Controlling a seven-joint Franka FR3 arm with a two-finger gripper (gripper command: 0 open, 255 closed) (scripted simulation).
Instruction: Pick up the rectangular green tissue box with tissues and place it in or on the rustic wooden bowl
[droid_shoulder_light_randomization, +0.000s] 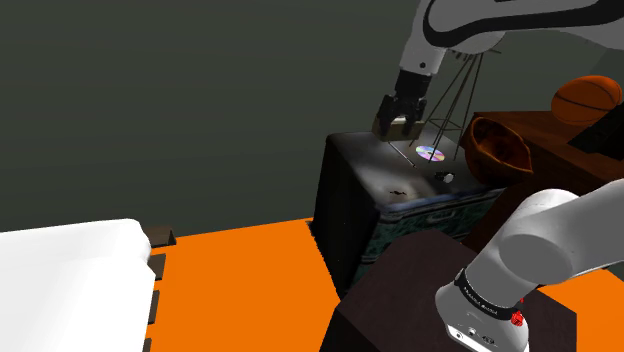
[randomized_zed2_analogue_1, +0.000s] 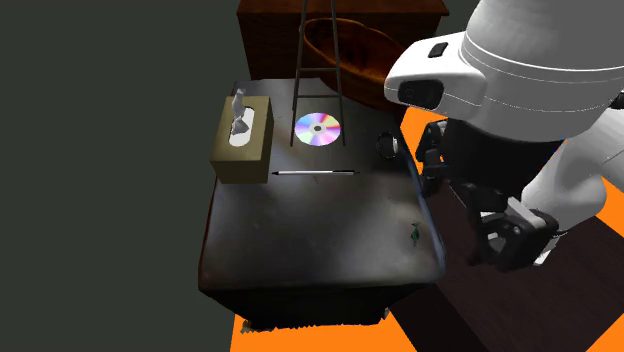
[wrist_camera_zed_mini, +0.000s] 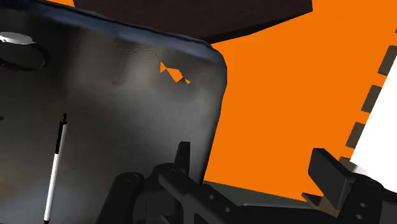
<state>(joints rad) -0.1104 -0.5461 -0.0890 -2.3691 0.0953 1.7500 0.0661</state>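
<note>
My gripper (wrist_camera_zed_mini: 251, 153) is wide open and empty, pointing past the dark table's (randomized_zed2_analogue_1: 300, 230) corner — not at the olive tissue box (randomized_zed2_analogue_1: 242, 145), which stands at the table's edge near the CD (randomized_zed2_analogue_1: 318, 129). I'd centre above it, straddle its narrow width, descend squarely.

Ok so I'm counting 1 tissue box (randomized_zed2_analogue_1: 241, 140), 1 shiny disc (randomized_zed2_analogue_1: 318, 129), 1 pen (randomized_zed2_analogue_1: 314, 172) and 1 small round object (randomized_zed2_analogue_1: 389, 146), all sitting on 1 dark trunk (randomized_zed2_analogue_1: 310, 240). I'm also spotting 1 brown bowl (droid_shoulder_light_randomization: 497, 145), 1 basketball (droid_shoulder_light_randomization: 587, 97) and 1 white robot arm (droid_shoulder_light_randomization: 540, 240).
</note>
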